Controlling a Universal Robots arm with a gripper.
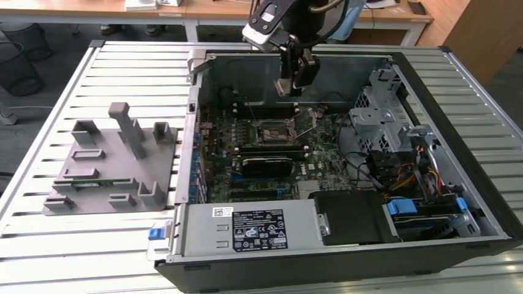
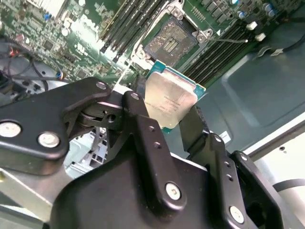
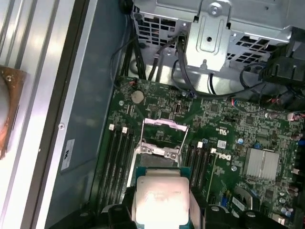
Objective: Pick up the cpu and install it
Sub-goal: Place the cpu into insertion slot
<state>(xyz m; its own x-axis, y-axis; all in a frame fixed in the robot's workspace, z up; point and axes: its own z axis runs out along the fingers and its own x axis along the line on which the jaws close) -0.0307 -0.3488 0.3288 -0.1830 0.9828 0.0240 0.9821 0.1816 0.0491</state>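
Note:
The cpu is a flat square chip with a shiny silver top and thin green rim, held between my black fingers. My gripper is shut on it and hangs inside the open computer case, above the motherboard and slightly behind the socket. The open cpu socket lies in the board's middle with its metal frame and lever raised. In the second wrist view the socket sits just past the chip's far edge. In the first wrist view the cpu hangs near the socket frame.
A grey fixture block stands on the slatted table at the exterior view's left. Inside the case are memory slots, a metal drive cage, loose cables and a power supply at the front.

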